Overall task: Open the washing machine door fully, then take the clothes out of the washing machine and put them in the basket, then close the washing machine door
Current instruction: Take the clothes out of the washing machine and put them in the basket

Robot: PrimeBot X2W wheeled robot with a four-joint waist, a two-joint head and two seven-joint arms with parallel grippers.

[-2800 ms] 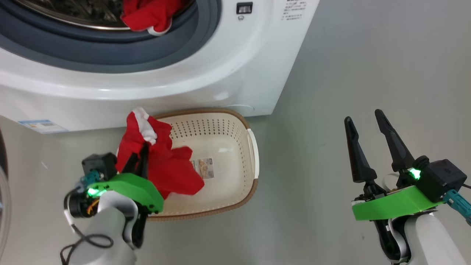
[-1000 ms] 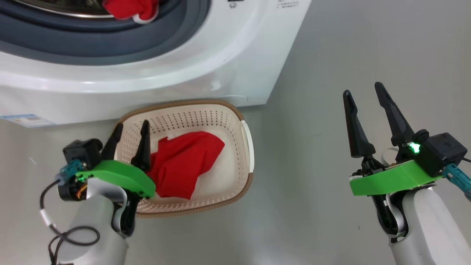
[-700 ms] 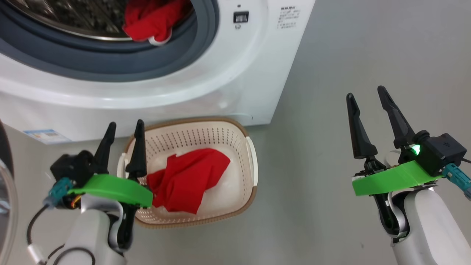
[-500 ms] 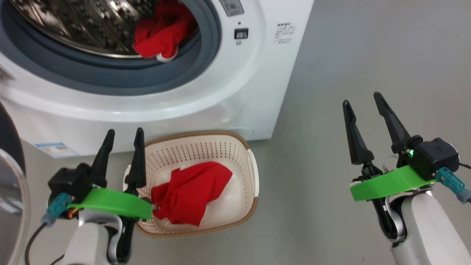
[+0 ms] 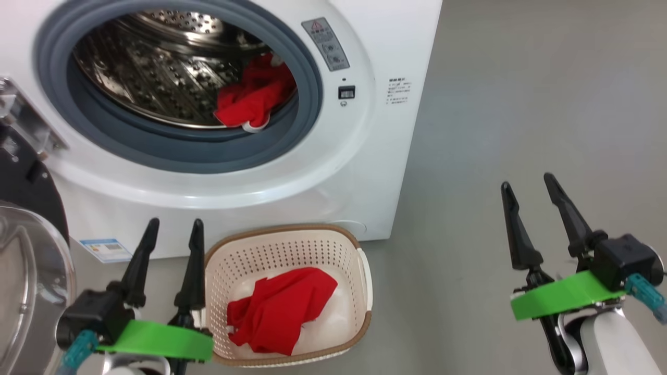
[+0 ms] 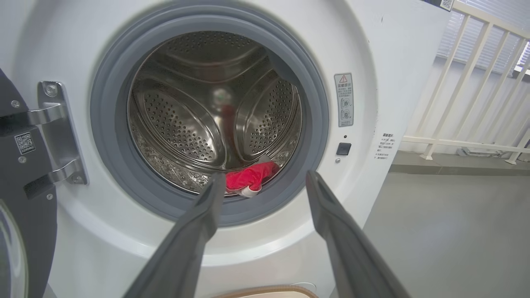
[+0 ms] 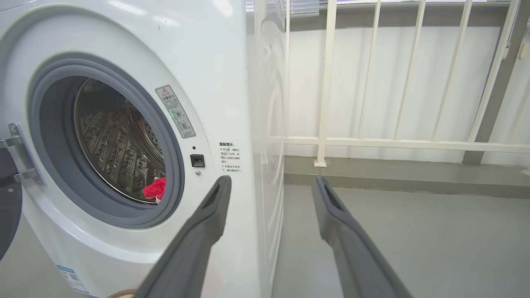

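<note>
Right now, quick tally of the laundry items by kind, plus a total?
washing machine: 1
washing machine door: 1
basket: 1
red garments: 2 (drum garment, basket garment)
Total: 5

The red garment (image 5: 281, 310) has dropped from the left end effector (image 5: 175, 224) into the basket (image 5: 284, 229); the empty end effector has withdrawn leftward.

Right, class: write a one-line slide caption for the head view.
Red clothes in the open washer and the basket; left gripper and right gripper open, empty.
</note>
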